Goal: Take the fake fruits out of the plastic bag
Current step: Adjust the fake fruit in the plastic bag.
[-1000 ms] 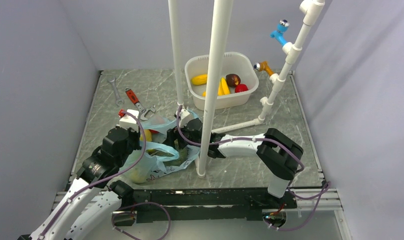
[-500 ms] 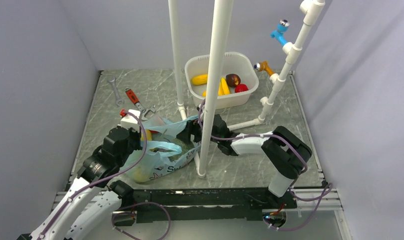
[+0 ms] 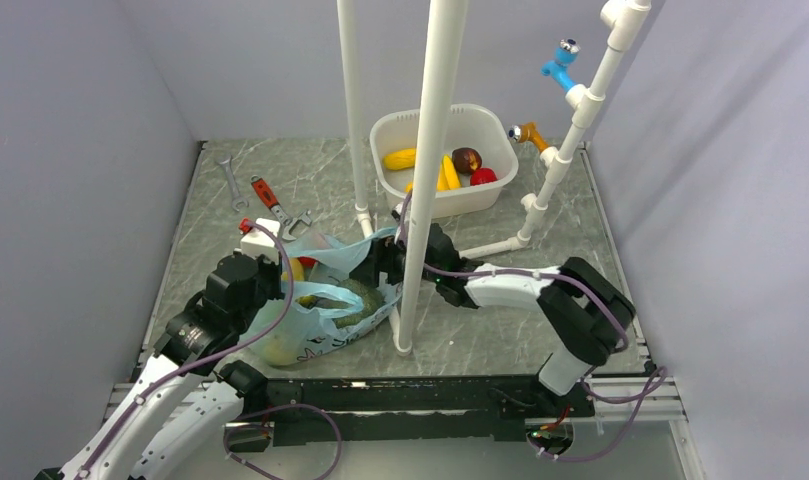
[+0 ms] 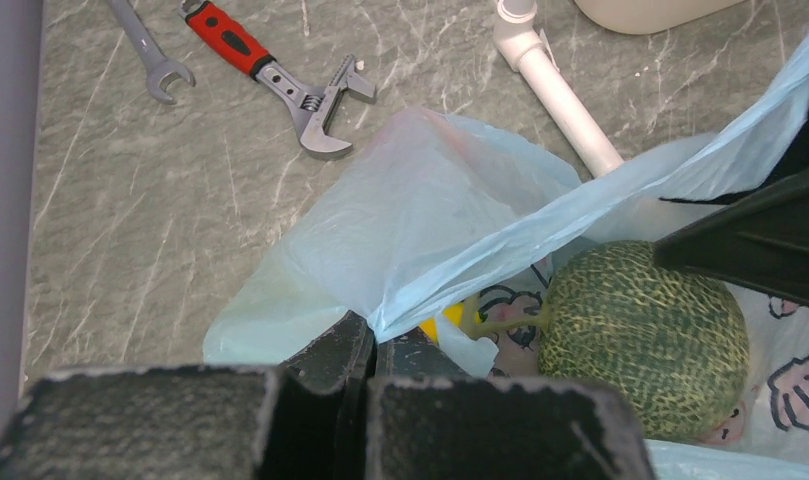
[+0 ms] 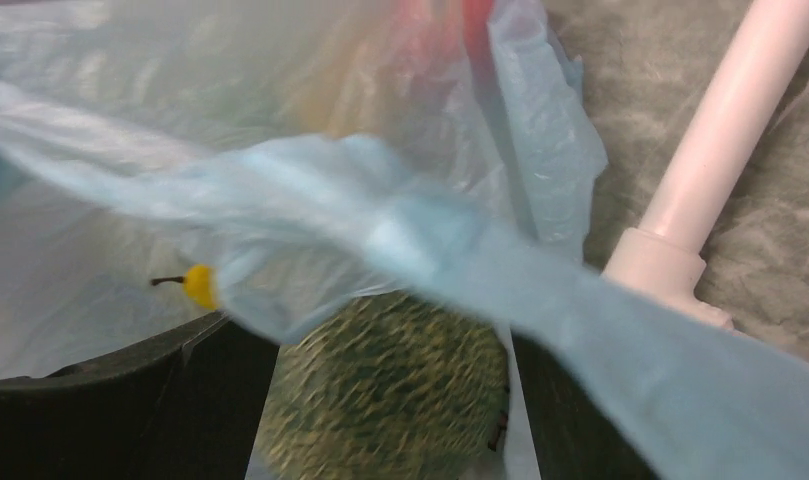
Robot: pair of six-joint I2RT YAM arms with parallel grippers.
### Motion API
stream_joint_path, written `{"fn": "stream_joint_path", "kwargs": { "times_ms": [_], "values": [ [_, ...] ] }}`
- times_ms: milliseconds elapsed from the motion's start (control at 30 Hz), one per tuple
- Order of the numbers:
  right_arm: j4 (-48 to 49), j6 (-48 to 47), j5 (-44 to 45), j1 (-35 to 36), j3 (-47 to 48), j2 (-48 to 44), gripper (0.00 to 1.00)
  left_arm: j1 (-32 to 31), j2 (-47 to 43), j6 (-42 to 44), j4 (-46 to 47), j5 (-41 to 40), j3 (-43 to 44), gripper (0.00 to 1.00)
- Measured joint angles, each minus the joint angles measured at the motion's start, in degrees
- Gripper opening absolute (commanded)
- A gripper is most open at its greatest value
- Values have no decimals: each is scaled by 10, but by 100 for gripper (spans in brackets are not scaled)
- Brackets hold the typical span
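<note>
The light blue plastic bag (image 3: 315, 322) lies crumpled at the front left of the table, its mouth facing right. My left gripper (image 3: 280, 276) is shut on a fold of the bag's rim (image 4: 430, 200), fingertips (image 4: 352, 335) pinching the film. Inside lies a netted dark green round fruit (image 3: 356, 298), also clear in the left wrist view (image 4: 645, 335). My right gripper (image 3: 380, 268) is open inside the mouth, one finger on either side of that green fruit (image 5: 390, 400); the blur hides any contact. A yellow fruit (image 3: 294, 270) and something red (image 5: 430, 20) show through the bag.
Two white upright poles (image 3: 425, 180) (image 3: 352, 110) stand just behind and beside the bag, the nearer one against my right wrist. A white tub (image 3: 500, 125) holding several fruits sits behind. A red-handled wrench (image 3: 270, 200) and a grey spanner (image 3: 230, 180) lie at back left.
My right arm has drawn back to the right, its gripper now at the bag's mouth. The bag's upper rim is stretched out and the green fruit shows more. The left arm stayed still.
</note>
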Motion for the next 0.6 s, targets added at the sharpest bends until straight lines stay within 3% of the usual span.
{"fn": "stream_joint_path", "kwargs": {
  "times_ms": [267, 333, 400, 500, 600],
  "values": [
    [-47, -41, -16, 15, 20, -96, 87, 0, 0, 0, 1, 2, 0, 0],
    [-49, -52, -21, 25, 23, -104, 86, 0, -1, 0, 1, 6, 0, 4],
    [-50, -61, -31, 36, 23, -106, 85, 0, -2, 1, 1, 11, 0, 15],
    [-48, -64, -51, 49, 23, -103, 83, 0, -5, 3, 0, 16, 0, 48],
    [-38, -62, -63, 51, 23, -90, 82, 0, -14, -3, -4, 35, 2, 66]
  ]
}}
